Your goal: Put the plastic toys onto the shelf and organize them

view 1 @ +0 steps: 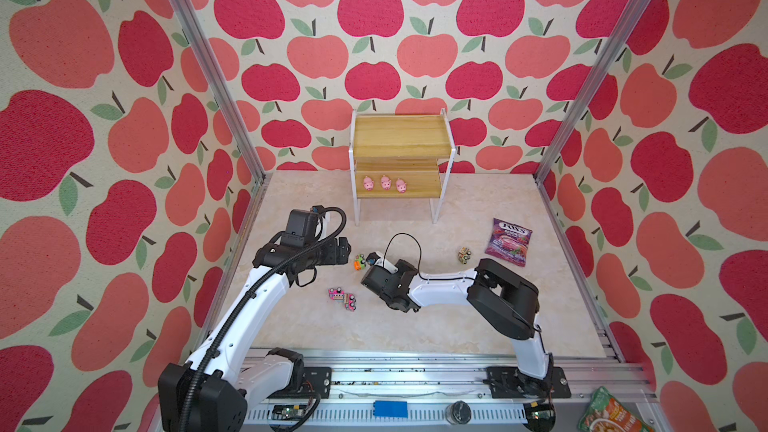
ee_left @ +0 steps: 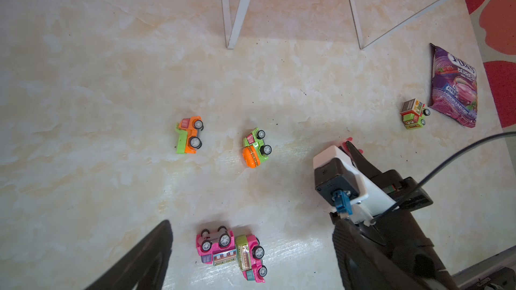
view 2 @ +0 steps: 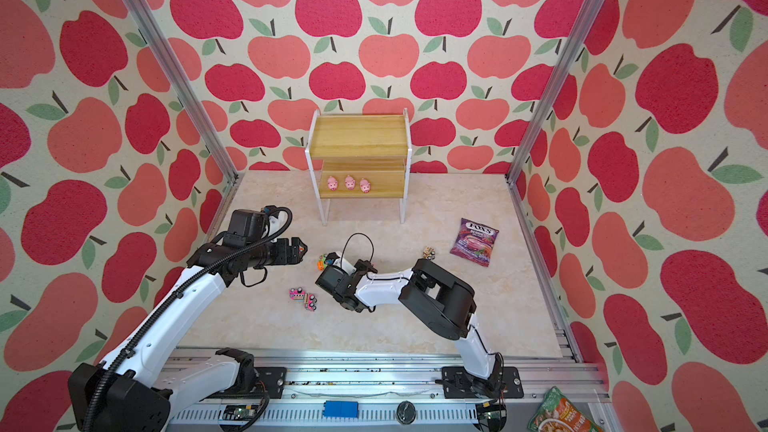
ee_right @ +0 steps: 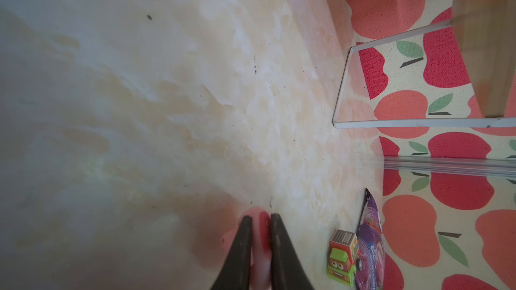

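Nearest me, two pink trucks (view 1: 343, 299) lie tipped over and touching on the tabletop (view 1: 299, 334), between my two arms. Just beyond them the left hand (view 1: 345, 251) hangs tilted down, pointing toward the middle, released and holding nothing. The left wrist view catches both of its fingers (ee_left: 150, 255). The right arm comes in low from its side, forearm stretched to the middle, hand pointing away from me. In both top views its own camera hides the right hand (ee_right: 261, 216). The right wrist view shows it clenched on a pink pig (ee_right: 261, 249), though I cannot tell whether the pig touches the tabletop. Near that hand lie an orange truck (ee_left: 190, 135) and a green-and-orange truck (ee_left: 255, 147), both on their sides and apart. From above only the green-and-orange one shows clearly, the other mostly hidden by the left hand. Further right, a brown-and-green truck (view 1: 464, 254) sits just beside the purple candy bag (view 1: 508, 241). Farthest back, the shelf (view 1: 399, 139) stands at the wall, three pigs (view 1: 386, 182) in a row on its lower board.
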`<state>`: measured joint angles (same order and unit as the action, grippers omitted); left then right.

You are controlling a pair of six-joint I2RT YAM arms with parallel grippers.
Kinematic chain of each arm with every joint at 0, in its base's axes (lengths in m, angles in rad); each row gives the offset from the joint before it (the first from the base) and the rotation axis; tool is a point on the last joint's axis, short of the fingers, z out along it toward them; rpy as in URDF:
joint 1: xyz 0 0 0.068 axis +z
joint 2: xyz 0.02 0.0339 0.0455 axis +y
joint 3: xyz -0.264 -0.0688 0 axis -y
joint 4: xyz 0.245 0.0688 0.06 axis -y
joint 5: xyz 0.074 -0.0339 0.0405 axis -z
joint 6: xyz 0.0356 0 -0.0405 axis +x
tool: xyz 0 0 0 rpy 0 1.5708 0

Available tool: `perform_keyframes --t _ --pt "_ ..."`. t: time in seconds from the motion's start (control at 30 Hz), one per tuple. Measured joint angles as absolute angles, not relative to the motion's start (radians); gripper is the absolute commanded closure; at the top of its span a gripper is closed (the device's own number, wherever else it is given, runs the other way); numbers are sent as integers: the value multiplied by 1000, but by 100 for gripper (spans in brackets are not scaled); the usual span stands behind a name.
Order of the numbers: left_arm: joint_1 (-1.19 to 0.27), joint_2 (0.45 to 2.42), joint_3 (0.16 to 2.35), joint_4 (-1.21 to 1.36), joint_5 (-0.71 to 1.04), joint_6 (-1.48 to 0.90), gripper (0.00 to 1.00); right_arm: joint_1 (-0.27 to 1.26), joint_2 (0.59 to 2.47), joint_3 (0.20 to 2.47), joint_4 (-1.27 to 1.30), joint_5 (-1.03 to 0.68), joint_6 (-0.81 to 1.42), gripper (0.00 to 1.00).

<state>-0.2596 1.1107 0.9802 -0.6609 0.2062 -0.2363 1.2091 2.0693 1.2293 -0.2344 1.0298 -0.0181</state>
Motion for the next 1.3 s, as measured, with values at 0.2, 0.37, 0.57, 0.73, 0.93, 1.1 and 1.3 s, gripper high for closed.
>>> perform_keyframes --t 0.2,0.37,0.57,0.73,0.93,1.1,1.3 --pt "-254 1106 980 -661 206 -236 8 1283 2137 1290 -247 1085 -59 81" --pt "-254 1106 980 -661 206 -236 8 1329 2161 1310 -268 1052 -49 69" --pt "-252 1106 980 -661 206 -236 8 1350 2116 1275 -232 995 -33 57" --pt "-252 1106 980 -661 206 -236 8 1340 1983 1164 -178 872 -10 52" --pt "-253 1106 980 -661 207 -236 8 1252 1773 1053 -120 712 138 51" --pt "-263 1106 980 -661 205 -236 8 1136 1645 930 -70 591 329 53" --pt "-273 1106 980 -661 206 -236 8 1107 1618 807 -43 454 519 56"
